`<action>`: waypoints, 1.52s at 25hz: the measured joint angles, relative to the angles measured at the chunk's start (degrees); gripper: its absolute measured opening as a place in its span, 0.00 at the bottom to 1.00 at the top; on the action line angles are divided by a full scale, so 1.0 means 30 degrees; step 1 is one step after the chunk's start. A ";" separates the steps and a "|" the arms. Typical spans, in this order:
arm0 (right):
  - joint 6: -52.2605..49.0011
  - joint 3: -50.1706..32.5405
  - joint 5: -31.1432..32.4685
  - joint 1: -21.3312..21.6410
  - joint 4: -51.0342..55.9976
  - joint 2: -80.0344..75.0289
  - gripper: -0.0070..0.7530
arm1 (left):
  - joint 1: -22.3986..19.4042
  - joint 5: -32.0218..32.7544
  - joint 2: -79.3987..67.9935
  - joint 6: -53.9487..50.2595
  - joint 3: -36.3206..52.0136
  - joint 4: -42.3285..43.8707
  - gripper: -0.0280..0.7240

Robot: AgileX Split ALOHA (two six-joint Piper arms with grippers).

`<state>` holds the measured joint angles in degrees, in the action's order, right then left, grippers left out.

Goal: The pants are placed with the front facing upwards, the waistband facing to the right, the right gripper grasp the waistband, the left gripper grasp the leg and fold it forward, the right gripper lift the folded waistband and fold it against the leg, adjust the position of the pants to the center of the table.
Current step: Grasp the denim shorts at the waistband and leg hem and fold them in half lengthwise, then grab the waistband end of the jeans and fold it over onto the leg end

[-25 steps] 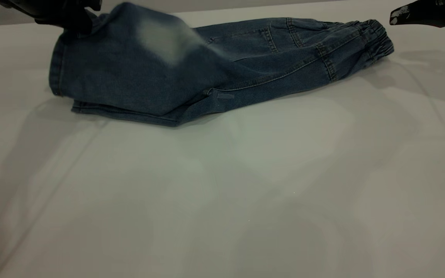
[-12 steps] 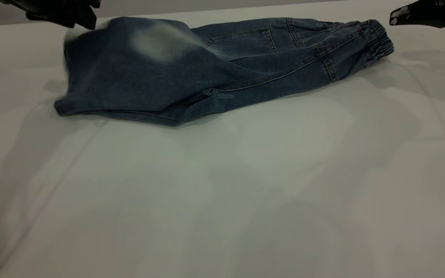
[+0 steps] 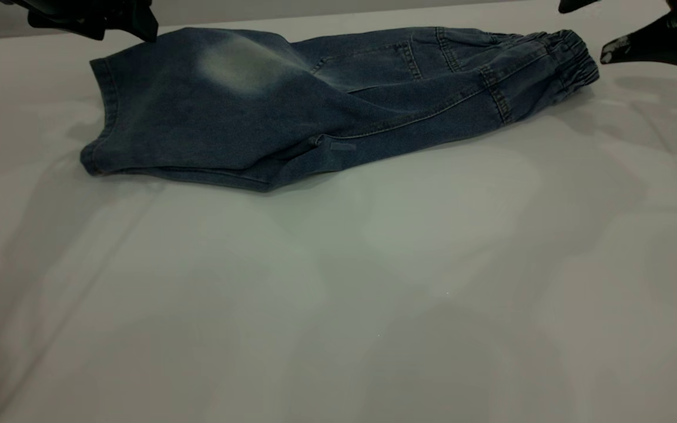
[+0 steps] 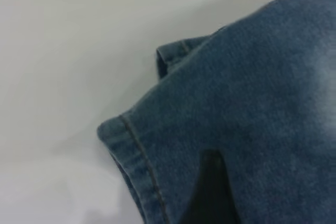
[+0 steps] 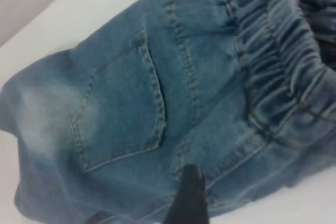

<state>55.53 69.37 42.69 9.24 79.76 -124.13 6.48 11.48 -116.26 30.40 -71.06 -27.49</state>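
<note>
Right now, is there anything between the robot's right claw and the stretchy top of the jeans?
No. In the exterior view, only bare white table shows between the right gripper and the waistband.

Blue denim pants (image 3: pixel 291 111) folded lengthwise — waistband (image 3: pixel 570 64) right, on table (image 3: pixel 338 282)

1. No readable text, brand, number or sign in any view.
2. Pants (image 3: pixel 291 106): plain denim and stitching, no legible label.
3. Right gripper (image 3: pixel 638 47): pale marks on the black body, not legible.
4. Table (image 3: pixel 338 294): unmarked.
</note>
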 joint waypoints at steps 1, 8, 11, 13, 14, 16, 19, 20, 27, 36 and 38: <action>-0.0317 0.0047 0.0000 0.0000 -0.0158 0.0000 0.77 | 0.0000 0.0000 0.0112 -0.0013 0.0000 0.0000 0.72; -0.0379 0.0047 -0.0272 0.0000 -0.0208 0.0000 0.77 | 0.0000 0.0743 0.0333 -0.0013 -0.1291 0.0164 0.72; -0.0787 0.0047 -0.0237 0.0000 -0.0622 0.0000 0.76 | 0.0000 0.2072 0.0333 -0.0013 -0.2238 0.0164 0.72; -0.1253 0.0047 -0.0257 -0.0018 -0.1015 0.0000 0.76 | 0.0000 0.2792 0.0333 -0.0013 -0.2804 0.0185 0.73; -0.1346 0.0047 -0.0422 -0.0018 -0.1086 0.0000 0.76 | 0.0000 0.3026 0.0333 -0.0013 -0.2994 0.0185 0.73; -0.1436 0.0060 -0.0879 -0.0035 -0.1060 0.0000 0.76 | 0.0000 0.3101 0.0333 -0.0013 -0.3229 0.0185 0.73; -0.1436 0.0134 -0.1206 -0.0005 -0.1060 0.0000 0.76 | 0.0000 0.3288 0.0333 -0.0013 -0.3229 0.0185 0.73; -0.1436 0.0224 -0.1329 -0.0005 -0.1011 0.0000 0.76 | 0.0000 0.3378 0.0333 -0.0013 -0.3229 0.0185 0.73; -0.2697 0.2127 0.0187 0.0006 -0.1007 -0.1326 0.78 | 0.0000 0.3559 0.0333 -0.0013 -0.3229 0.0185 0.73; -0.4961 0.3160 0.0780 0.0455 -0.3062 -0.2701 0.78 | 0.0000 0.3648 0.0333 0.0139 -0.3229 0.0185 0.73; -0.5876 0.3160 0.0786 0.0840 -0.4244 -0.2701 0.78 | 0.0000 0.3648 0.0333 0.0139 -0.3229 0.0185 0.73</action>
<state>37.91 78.85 45.05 11.77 67.03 -132.23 6.48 22.43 -115.26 30.82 -80.75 -26.93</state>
